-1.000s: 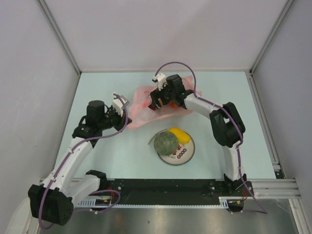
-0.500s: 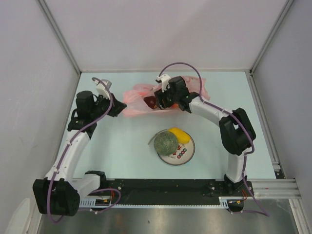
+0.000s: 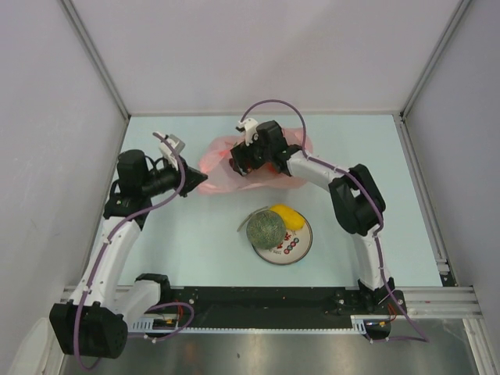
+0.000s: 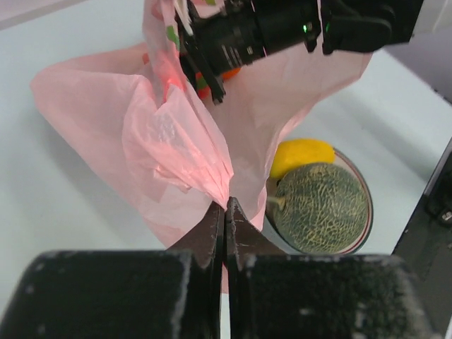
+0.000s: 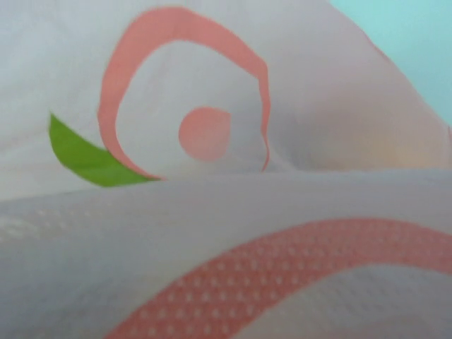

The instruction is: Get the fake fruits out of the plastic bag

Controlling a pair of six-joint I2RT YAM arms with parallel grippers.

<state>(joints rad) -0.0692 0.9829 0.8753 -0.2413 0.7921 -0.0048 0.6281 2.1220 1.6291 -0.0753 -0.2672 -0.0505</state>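
Above table, left tool pinches plastic bag edge.

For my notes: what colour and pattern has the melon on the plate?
Melon: grey-green, pale netting; left wrist view.

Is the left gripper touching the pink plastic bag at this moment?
Touching. The left wrist view shows it plainly: the left gripper is shut on a bunched fold of the plastic bag, and the film runs straight into the closed fingertips.

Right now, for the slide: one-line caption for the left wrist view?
Left gripper pinches the pink plastic bag; melon and yellow fruit rest on the plate.
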